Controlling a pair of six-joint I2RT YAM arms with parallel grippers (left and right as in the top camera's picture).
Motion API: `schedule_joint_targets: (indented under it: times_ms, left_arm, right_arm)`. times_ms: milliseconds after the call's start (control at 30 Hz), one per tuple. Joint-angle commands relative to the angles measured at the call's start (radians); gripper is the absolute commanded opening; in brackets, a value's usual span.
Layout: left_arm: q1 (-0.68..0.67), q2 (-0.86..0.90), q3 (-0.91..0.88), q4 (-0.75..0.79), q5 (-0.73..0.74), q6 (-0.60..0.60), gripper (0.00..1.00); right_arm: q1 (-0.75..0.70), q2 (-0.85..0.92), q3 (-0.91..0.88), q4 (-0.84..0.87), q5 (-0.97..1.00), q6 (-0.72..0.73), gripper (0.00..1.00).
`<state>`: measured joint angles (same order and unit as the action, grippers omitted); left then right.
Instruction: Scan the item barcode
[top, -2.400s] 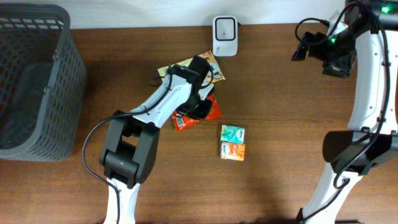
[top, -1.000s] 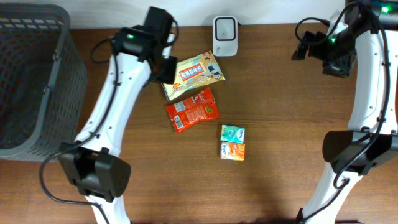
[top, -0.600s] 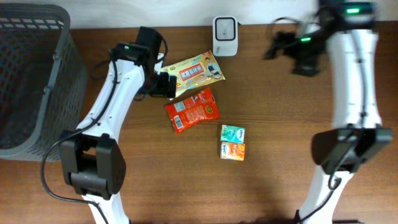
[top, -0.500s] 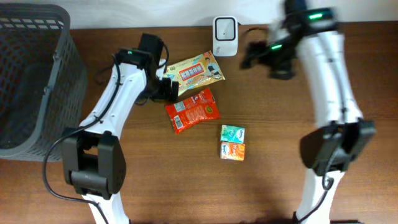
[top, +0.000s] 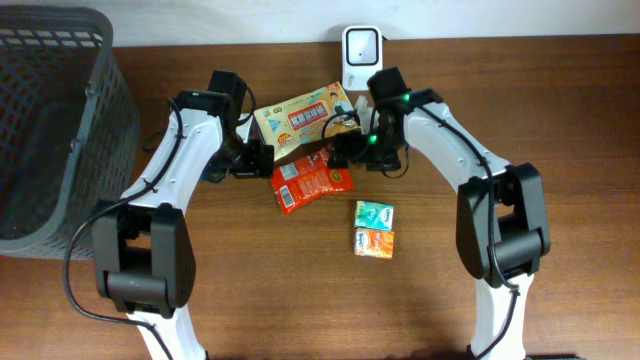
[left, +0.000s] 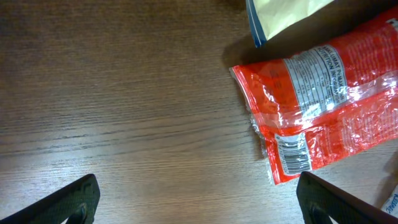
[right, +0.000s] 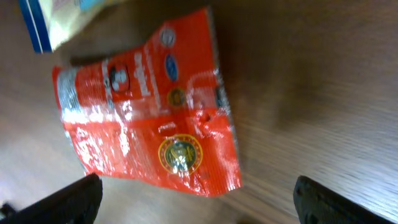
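A red snack packet (top: 312, 180) lies flat on the wooden table between my two grippers. Its barcode (left: 292, 155) faces up in the left wrist view. The left gripper (top: 258, 158) hovers just left of the packet, open and empty, and its fingers (left: 68, 202) frame bare wood. The right gripper (top: 342, 150) is over the packet's upper right end, also open and empty. In the right wrist view the red packet (right: 149, 124) lies just beyond the fingertips (right: 336, 199). The white scanner (top: 361, 45) stands at the table's far edge.
A yellow snack packet (top: 300, 115) lies just behind the red one, and its corner (left: 280, 15) also shows in the left wrist view. A green pack (top: 374, 214) and an orange pack (top: 374, 242) sit nearer the front. A dark mesh basket (top: 50, 130) stands at the far left.
My right arm has swung in from the far right to the red packet's right end. The left gripper has opened wider and moved from beside the yellow packet to the red packet's left.
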<state>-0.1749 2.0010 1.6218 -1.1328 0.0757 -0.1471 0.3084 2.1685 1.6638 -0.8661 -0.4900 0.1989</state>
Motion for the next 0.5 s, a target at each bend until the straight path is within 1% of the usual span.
schedule_joint_targets:
  times_ms: [0,167,333,367,433,467]
  left_arm:
    - [0.001,0.002,-0.006,0.002,0.014,0.005,0.99]
    - [0.001,0.002,-0.006,0.004,0.014,0.005,0.99]
    - [0.001,0.002,-0.006,0.005,0.014,0.005,0.99]
    - [0.001,0.002,-0.006,0.005,0.014,0.005,0.99]
    - [0.001,0.002,-0.006,0.004,0.014,0.005,0.99]
    - [0.001,0.002,-0.006,0.003,0.014,0.005,0.99]
  right_arm:
    - [-0.001,-0.002,-0.082,0.107,-0.158,-0.038,0.95]
    - [0.0,0.0,-0.176,0.216,-0.161,0.043,0.95]
    - [0.029,0.0,-0.223,0.253,-0.152,0.046,0.94]
    - [0.048,0.0,-0.231,0.27,-0.15,0.052,0.9]
    - [0.093,0.0,-0.235,0.289,-0.072,0.11,0.83]
    - [0.111,0.0,-0.235,0.296,-0.035,0.126,0.78]
